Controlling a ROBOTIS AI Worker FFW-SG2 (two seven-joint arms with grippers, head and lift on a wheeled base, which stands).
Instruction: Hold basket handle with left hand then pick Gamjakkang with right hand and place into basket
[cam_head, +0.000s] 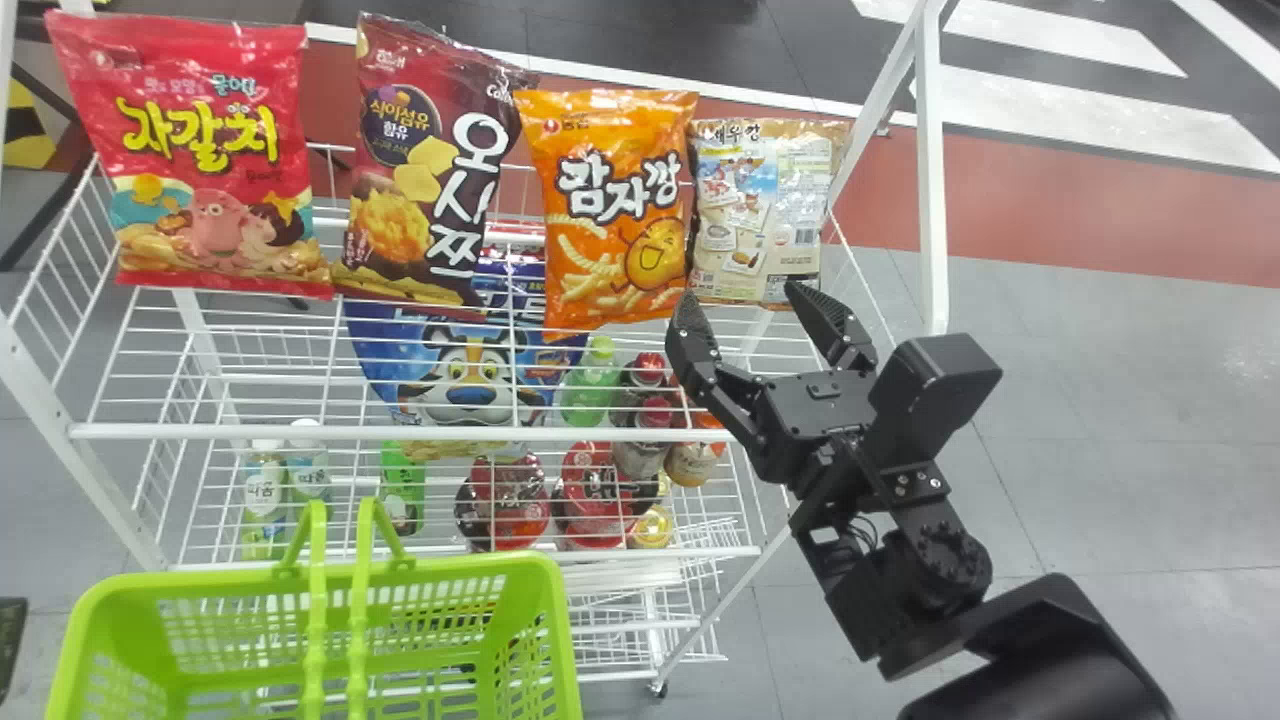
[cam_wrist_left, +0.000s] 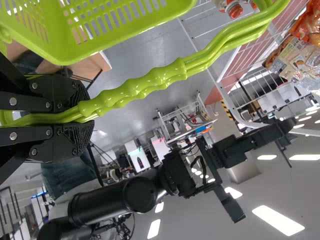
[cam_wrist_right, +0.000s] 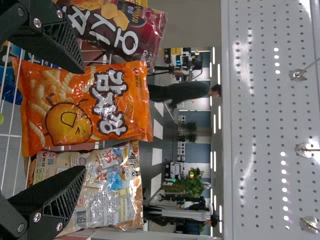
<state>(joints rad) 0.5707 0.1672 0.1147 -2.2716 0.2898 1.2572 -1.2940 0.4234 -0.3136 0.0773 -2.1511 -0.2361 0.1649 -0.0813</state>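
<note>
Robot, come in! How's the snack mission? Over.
Left gripper shut on basket handle. Right gripper open, empty. Gamjakkang on wire rack, snack bags close both sides.

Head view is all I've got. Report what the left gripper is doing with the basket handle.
Observer: In the left wrist view, the left gripper is closed around the basket handle.
Operator: Good. Now line me up: say where the Gamjakkang sits from the right wrist.
Observer: From there, the Gamjakkang shows mostly between the open fingers of the right gripper.
Operator: Check the tan bag next to it.
Observer: One finger overlaps the tan bag in that view; I can't tell whether they touch.
</note>
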